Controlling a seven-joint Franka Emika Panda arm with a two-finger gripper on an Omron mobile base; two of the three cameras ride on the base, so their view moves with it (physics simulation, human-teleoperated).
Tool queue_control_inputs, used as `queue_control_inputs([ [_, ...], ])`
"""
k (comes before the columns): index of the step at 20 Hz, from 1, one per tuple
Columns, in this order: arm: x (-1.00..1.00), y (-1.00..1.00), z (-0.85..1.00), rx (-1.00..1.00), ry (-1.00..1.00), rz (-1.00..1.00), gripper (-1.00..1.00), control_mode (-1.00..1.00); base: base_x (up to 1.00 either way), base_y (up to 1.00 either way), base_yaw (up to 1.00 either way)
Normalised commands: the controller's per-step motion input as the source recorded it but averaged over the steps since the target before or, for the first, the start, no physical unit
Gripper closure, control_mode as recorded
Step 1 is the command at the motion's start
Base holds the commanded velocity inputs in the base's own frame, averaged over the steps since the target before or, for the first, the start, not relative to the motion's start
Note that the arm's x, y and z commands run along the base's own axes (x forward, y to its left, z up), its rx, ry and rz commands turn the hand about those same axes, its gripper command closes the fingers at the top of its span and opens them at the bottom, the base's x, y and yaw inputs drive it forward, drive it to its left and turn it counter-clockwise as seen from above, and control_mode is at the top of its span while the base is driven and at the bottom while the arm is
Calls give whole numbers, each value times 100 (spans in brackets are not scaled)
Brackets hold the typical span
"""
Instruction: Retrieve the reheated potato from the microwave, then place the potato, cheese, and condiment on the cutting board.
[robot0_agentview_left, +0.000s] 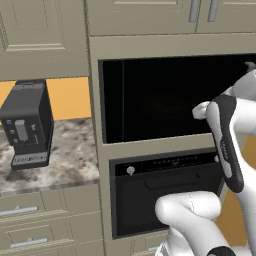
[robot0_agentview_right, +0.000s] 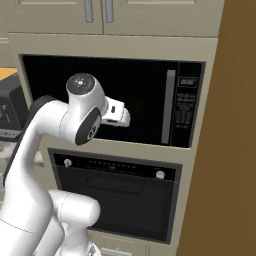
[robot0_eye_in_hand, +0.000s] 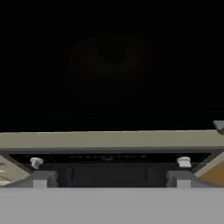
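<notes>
Pincer (robot0_eye_in_hand: 111, 180) open, empty | one microwave (robot0_agentview_right: 140, 95) | one oven (robot0_agentview_right: 117, 200)

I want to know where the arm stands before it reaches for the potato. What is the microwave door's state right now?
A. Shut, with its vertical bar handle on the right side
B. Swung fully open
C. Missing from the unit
A: the microwave presents a flat black door across its whole front, and the grey vertical bar handle sits beside the control panel.
</notes>
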Motion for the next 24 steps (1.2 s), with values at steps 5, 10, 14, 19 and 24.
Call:
queue_control_inputs([
  [5, -21, -45, 18, 0, 16, -3, -100, -100, 0, 0, 0],
  [10, -20, -45, 11, 0, 11, -2, -100, -100, 0, 0, 0],
  [14, -6, -47, 2, 0, 7, 0, -100, -100, 0, 0, 0],
  [19, 5, -44, -1, 0, 0, 0, -100, -100, 0, 0, 0],
  [24, 20, -35, -10, 0, -2, 0, -100, -100, 0, 0, 0],
])
